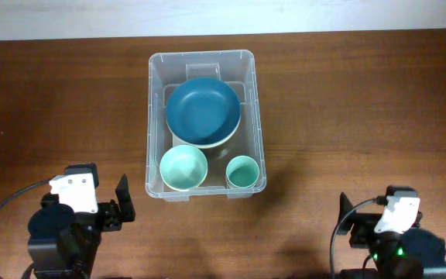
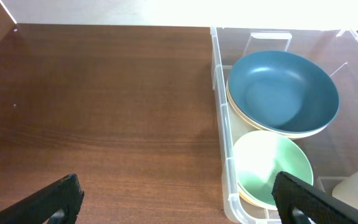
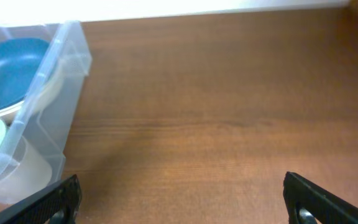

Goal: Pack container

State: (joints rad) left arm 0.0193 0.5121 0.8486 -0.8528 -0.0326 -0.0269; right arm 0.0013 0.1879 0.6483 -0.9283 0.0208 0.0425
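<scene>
The clear plastic container (image 1: 155,116) stands at the table's middle back. Inside lie a dark blue bowl (image 1: 203,111) stacked on a cream one, a mint green bowl (image 1: 183,167) and a mint cup (image 1: 242,171). The left wrist view shows the container's wall (image 2: 224,143), the blue bowl (image 2: 283,91) and the green bowl (image 2: 271,167). The right wrist view shows the container's corner (image 3: 55,81). My left gripper (image 2: 179,199) is open and empty near the front left, short of the container. My right gripper (image 3: 182,199) is open and empty at the front right, over bare wood.
The brown wooden table (image 1: 347,116) stretches to both sides of the container. A pale wall edge runs along the back. Cables trail from both grippers at the front.
</scene>
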